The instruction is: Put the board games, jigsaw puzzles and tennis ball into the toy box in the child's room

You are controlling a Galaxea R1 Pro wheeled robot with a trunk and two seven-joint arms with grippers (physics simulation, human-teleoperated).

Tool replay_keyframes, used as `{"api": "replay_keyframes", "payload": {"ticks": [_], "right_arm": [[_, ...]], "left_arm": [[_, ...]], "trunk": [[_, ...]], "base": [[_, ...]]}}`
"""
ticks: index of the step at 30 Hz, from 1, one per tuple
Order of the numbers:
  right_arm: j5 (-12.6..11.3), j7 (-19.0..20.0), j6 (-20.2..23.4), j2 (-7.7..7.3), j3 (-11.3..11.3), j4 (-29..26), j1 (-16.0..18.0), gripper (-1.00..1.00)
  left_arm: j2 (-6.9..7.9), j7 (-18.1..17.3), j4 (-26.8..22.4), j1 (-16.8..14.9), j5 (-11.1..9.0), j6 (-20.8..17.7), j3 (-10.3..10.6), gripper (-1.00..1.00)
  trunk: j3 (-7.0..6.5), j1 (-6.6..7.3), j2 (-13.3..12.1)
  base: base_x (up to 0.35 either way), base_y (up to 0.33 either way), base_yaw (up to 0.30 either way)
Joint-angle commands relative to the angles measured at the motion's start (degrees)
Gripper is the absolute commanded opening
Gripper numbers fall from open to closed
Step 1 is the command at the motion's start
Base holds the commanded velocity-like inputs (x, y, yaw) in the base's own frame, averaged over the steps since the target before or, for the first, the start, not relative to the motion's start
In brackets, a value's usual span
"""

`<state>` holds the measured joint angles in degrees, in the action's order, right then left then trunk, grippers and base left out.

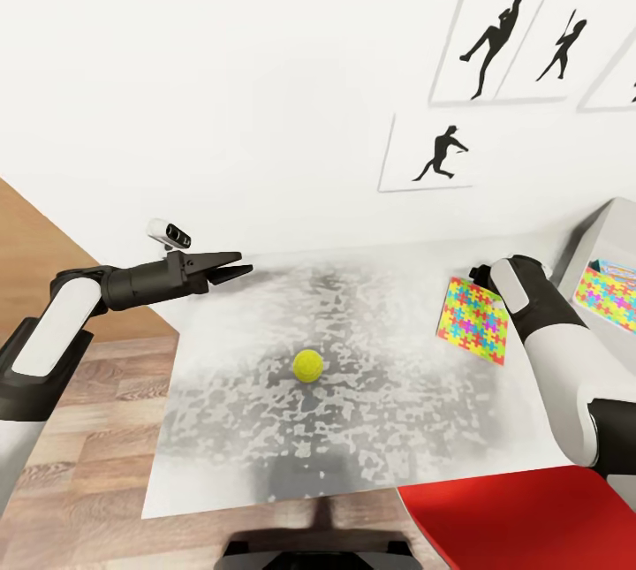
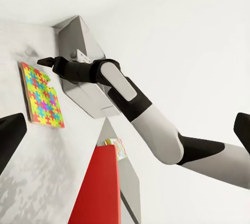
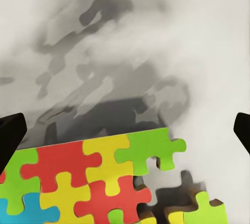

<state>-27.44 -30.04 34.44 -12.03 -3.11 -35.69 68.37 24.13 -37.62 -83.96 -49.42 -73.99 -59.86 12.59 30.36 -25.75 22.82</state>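
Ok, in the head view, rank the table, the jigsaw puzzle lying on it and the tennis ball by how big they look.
1. Table, by far the largest.
2. Jigsaw puzzle, partly covered by the right arm.
3. Tennis ball, the smallest.

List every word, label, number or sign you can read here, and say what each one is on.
There is no readable text.
The wall pictures carry black silhouettes of athletes, no words.
The jigsaw puzzle on the table has coloured pieces only, no lettering.
The printed sheet in the grey box is too small and blurred to read.
The tennis ball shows no mark.
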Motion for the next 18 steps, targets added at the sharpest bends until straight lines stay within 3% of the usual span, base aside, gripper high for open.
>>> {"api": "replay_keyframes", "payload": {"ticks": [1,18], "right_arm": [[-0.6,-0.46,0.08,-0.03,0.04,-0.08,0.02,1.0],[-0.6,-0.46,0.19,-0.01,0.03,-0.08,0.01,1.0]], "left_arm": [[0.04,-0.26,0.03,-0.06,0.07,-0.14,0.07,1.0],[0.04,-0.35,0.03,-0.06,0.07,-0.14,0.07,1.0]], "trunk": [[0.13,-0.03,0.1],[0.64,-0.03,0.1]], "base": [[0.0,0.0,0.0],[0.0,0.0,0.0]]}}
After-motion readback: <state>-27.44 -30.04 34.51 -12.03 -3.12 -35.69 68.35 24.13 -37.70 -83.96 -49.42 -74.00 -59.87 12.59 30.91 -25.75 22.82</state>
